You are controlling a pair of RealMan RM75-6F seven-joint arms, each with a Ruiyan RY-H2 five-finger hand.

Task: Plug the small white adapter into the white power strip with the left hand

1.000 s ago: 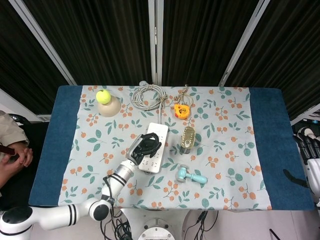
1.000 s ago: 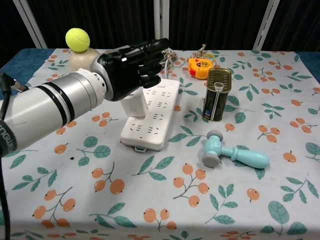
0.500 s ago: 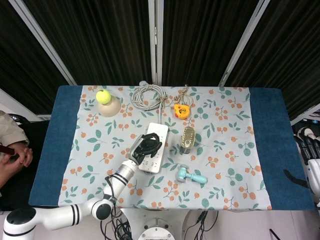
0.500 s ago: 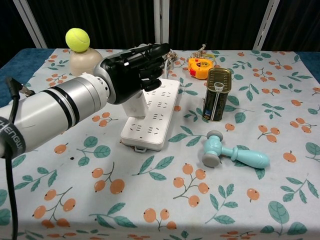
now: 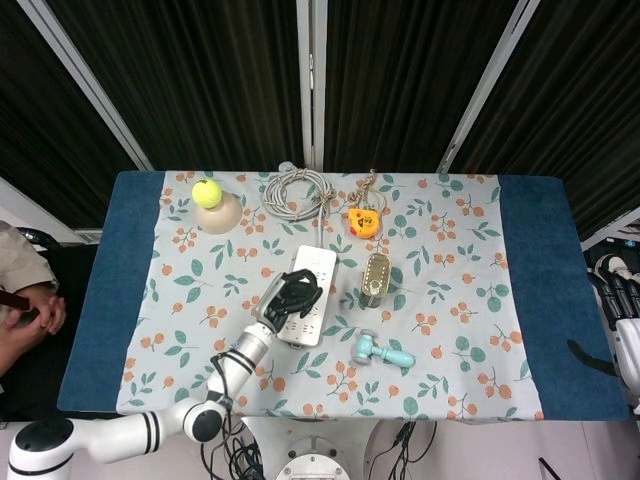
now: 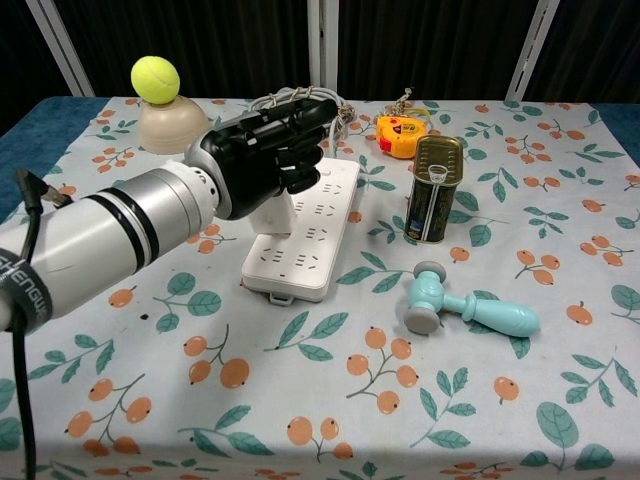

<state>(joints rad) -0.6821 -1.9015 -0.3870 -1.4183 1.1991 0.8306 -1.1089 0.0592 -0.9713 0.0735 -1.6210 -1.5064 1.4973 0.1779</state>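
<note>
The white power strip [image 5: 311,288] [image 6: 318,224] lies lengthwise in the middle of the floral cloth. My left hand [image 5: 288,299] [image 6: 268,152], black with a silver forearm, hovers over the strip's near left part. It grips the small white adapter [image 6: 269,214], which shows below the fingers. The adapter's underside meets the strip's top face; I cannot see whether its pins are in a socket. In the head view the hand hides the adapter. My right hand [image 5: 624,318] hangs off the table's right edge, holding nothing.
A tin can [image 6: 433,189] stands just right of the strip, with a teal toy hammer [image 6: 463,307] nearer. Behind are an orange tape measure [image 6: 399,134], a coiled cable [image 5: 296,192] and a tennis ball [image 6: 155,79] on a beige dome. A person's hands [image 5: 30,305] rest at far left.
My left hand has sunk slightly over the strip, with the adapter still in its grip. Nothing else has moved.
</note>
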